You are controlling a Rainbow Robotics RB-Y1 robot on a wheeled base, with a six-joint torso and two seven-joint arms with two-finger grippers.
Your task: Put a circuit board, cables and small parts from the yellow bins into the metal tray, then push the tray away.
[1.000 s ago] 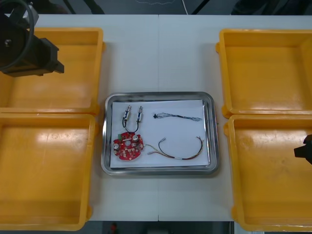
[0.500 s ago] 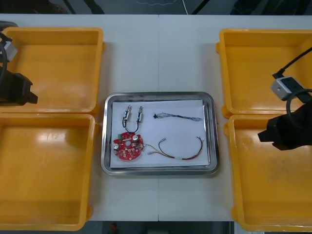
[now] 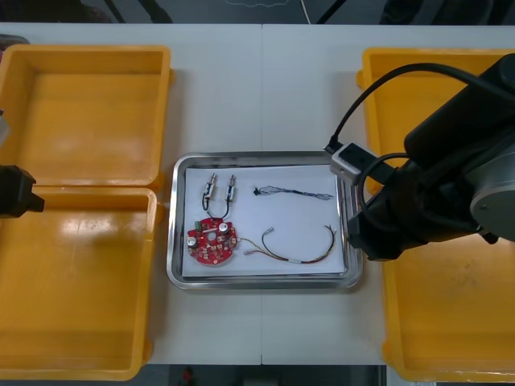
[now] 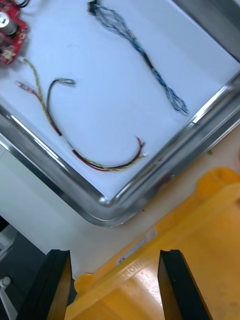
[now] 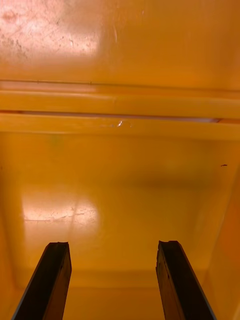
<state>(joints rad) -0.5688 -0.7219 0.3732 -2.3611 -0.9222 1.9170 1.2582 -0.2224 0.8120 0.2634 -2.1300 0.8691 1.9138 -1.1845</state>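
The metal tray (image 3: 262, 156), white inside, sits mid-table. In it lie a round red circuit board (image 3: 212, 240), a black cable (image 3: 219, 193) with metal ends, a twisted blue and white cable (image 3: 294, 192) and a red and yellow cable (image 3: 302, 251). My right arm (image 3: 434, 189) reaches in over the right bins to the tray's right edge. In the right wrist view my right gripper (image 4: 115, 287) is open above the near right bin's rim (image 4: 200, 240), just outside the tray's corner (image 4: 107, 205). My left gripper (image 5: 115, 280) is open and holds nothing over the left bins.
Two yellow bins (image 3: 80, 112) stand at the left and two (image 3: 451, 322) at the right, all bare inside. The left arm (image 3: 16, 191) shows at the table's left edge, over the rims between the left bins. Bare table lies beyond and in front of the tray.
The right arm has swung in from the right edge to the tray's right side. The left arm has drawn back along the left edge toward the near bin.
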